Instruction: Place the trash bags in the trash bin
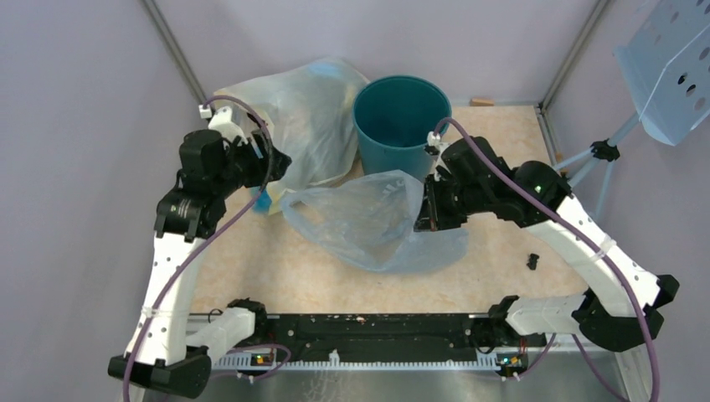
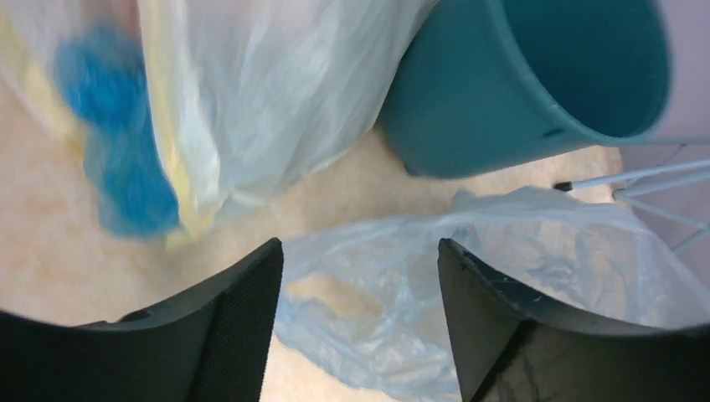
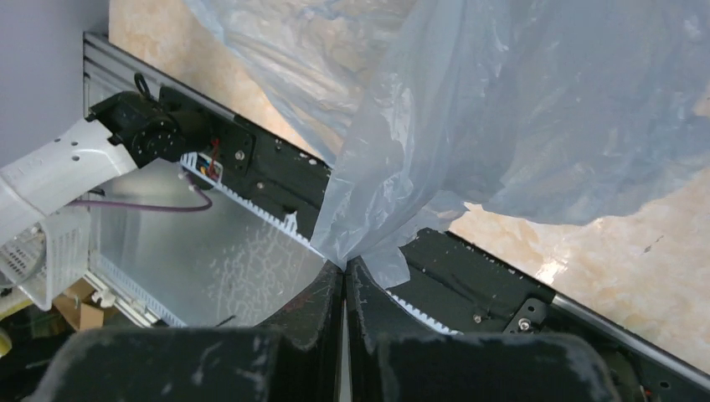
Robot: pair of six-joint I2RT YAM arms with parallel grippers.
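Table (image 1: 276,272), teal bin (image 1: 393,151), yellowish bag (image 1: 310,117), blue liner (image 1: 368,222)

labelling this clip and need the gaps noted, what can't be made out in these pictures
Blue items in the yellowish bag: left wrist view, blurred behind the plastic.
Small black object: top view, too small to identify.
Opening of the trash bag: every view, lost in crumpled folds.
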